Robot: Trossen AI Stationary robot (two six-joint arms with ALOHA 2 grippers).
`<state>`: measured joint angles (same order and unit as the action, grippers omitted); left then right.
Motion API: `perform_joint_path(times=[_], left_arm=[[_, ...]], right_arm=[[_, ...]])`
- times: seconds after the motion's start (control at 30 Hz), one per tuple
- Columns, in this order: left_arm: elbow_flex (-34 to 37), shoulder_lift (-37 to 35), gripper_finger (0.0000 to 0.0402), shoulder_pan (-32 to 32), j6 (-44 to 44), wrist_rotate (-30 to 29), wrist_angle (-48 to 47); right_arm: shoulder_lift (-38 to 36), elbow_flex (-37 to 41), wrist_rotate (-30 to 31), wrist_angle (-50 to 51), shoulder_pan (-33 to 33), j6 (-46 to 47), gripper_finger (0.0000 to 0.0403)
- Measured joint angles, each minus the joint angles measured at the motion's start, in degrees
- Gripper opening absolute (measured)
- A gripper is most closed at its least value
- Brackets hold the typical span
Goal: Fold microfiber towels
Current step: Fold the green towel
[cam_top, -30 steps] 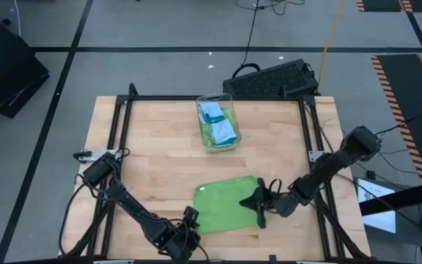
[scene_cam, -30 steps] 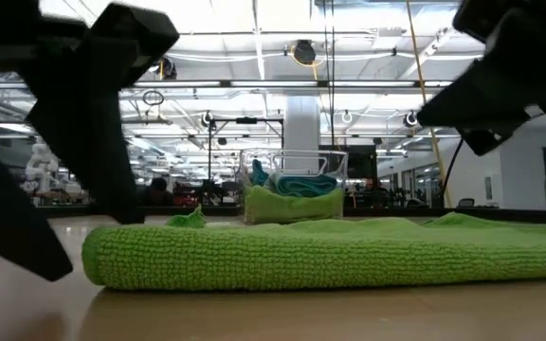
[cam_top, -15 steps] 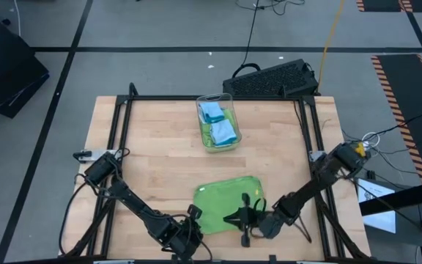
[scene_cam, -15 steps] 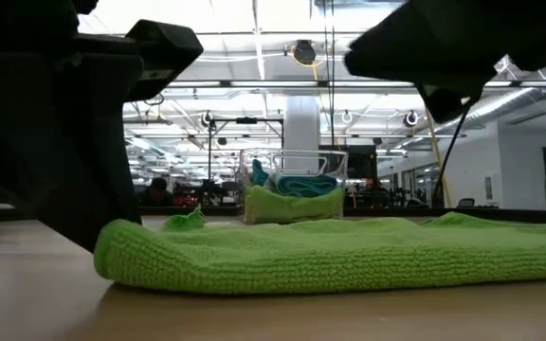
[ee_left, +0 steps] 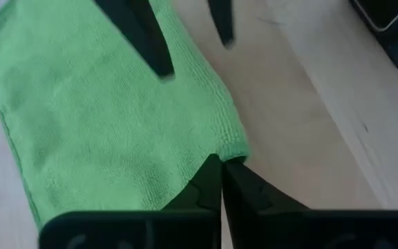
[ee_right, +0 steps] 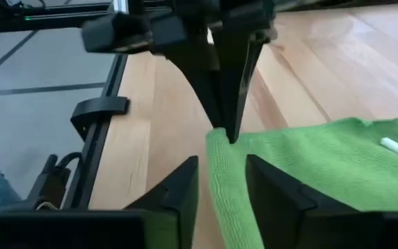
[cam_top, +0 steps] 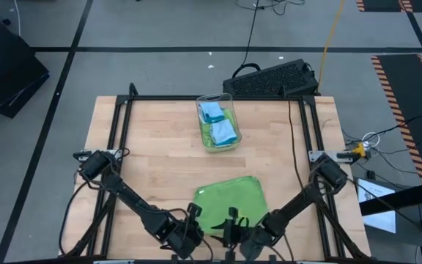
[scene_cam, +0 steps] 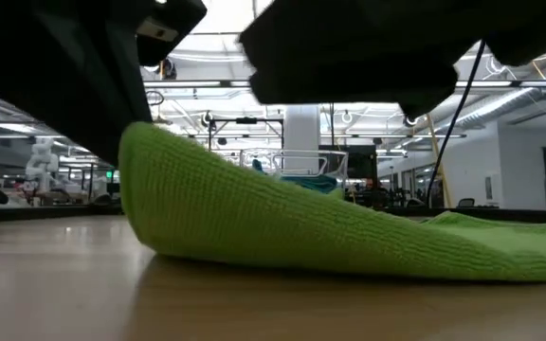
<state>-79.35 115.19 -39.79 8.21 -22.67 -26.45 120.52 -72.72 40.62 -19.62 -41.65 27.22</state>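
Right, start with your left gripper (ee_left: 221, 162) – its two fingers are clenched together on a corner of the lime green towel (ee_left: 95, 117), with the hem pinched right at the tips. Seen from above, with the table's far edge taken as twelve, that gripper (cam_top: 193, 221) sits at the seven o'clock corner of the towel (cam_top: 229, 199), close to the table's near edge.

Your right gripper (ee_right: 221, 181) is released. Its fingers (ee_right: 185, 183) stand apart with the towel's edge (ee_right: 309, 159) running up between them, and you can see wood on the outer side of one finger. From above, it (cam_top: 231, 226) is at the towel's six o'clock edge, just beside the left gripper, at that one's three o'clock. The left wrist view shows the same thing from the other side: one dark finger over the cloth and the other over bare wood.

In the low view the pinched corner (scene_cam: 159, 161) is raised off the table (cam_top: 160, 147), and the cloth slopes down from it to lie flat. A small white tag (ee_right: 397, 146) rests on the upper face of the towel, well away from both grippers.

The towel itself covers the six o'clock part of the table. At twelve o'clock – well apart from it – stands a clear bin (cam_top: 215, 97) holding light blue and green towels (cam_top: 217, 123) stacked inside.
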Motion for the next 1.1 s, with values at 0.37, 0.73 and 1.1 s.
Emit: perform_joint_path(times=[0.37,0.73,1.1], left_arm=[[0.0,-0.3,0.0004,3.7,0.3,4.4,4.7],[0.0,-0.3,0.0004,5.8,3.1,7.2,4.5],[0.0,-0.3,0.0005,5.8,7.1,7.1,3.9]], right_arm=[[1.3,-1.1,-0.8,-0.2,0.4,-5.3,0.0174],[1.3,-1.1,-2.0,2.4,2.2,-0.9,0.0178],[4.0,-1.0,-4.7,0.7,2.5,6.8,0.0178]])
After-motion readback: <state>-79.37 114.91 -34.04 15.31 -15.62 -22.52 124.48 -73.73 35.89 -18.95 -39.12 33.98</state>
